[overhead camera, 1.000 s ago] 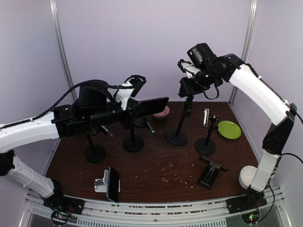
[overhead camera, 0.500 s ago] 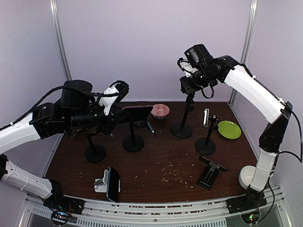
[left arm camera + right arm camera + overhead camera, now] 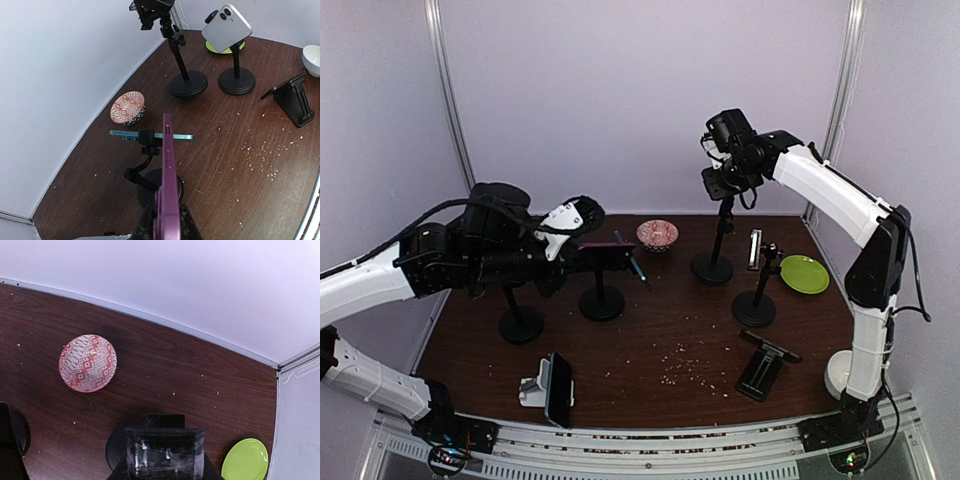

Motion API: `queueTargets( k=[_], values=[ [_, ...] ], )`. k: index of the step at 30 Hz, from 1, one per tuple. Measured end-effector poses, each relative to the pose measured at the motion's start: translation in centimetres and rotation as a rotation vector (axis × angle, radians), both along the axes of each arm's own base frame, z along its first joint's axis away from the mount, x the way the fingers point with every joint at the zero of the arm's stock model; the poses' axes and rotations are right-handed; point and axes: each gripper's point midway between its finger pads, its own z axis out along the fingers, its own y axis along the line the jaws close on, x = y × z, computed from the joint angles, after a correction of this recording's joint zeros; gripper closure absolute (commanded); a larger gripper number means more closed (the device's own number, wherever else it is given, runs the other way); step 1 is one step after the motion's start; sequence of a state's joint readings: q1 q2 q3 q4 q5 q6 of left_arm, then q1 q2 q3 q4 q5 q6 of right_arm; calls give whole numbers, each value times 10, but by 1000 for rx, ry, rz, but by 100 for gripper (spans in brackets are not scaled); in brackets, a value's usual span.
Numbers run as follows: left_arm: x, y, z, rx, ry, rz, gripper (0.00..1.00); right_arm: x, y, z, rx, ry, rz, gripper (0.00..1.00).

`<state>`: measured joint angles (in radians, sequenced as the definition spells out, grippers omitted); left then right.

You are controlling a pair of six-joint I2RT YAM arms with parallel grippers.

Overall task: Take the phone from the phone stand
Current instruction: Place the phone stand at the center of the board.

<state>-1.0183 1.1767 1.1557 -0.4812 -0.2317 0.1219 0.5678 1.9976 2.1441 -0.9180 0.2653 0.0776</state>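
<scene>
Left wrist only: pincer (image 3: 166,229) clamping purple phone (image 3: 167,170).

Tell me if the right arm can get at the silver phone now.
Probably not yet: the right gripper is shut on the tall empty stand. The silver phone stands close by with nothing between, so after letting go the way looks free.

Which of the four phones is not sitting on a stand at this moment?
The purple phone, clamped in the left hand. The silver phone, the teal phone and the dark phone are mounted, with no hand on them.
</scene>
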Motion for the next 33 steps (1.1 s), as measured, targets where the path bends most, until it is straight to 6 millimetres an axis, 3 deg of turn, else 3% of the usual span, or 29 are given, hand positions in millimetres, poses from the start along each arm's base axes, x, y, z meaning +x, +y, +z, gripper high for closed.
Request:
queueTargets(
  k=[11, 17, 21, 33],
  values=[
    [0, 3, -2, 22, -11, -3, 100, 34, -11, -7, -30, -66, -86, 100],
    [1, 3, -2, 28, -18, 0, 100, 49, -13, -39, -75, -44, -117, 100],
    [1, 3, -2, 29, -18, 0, 100, 54, -11, -42, -73, -56, -123, 100],
    [1, 2, -5, 37, -15, -2, 100, 55, -13, -42, -58, -44, -118, 73]
  ],
)
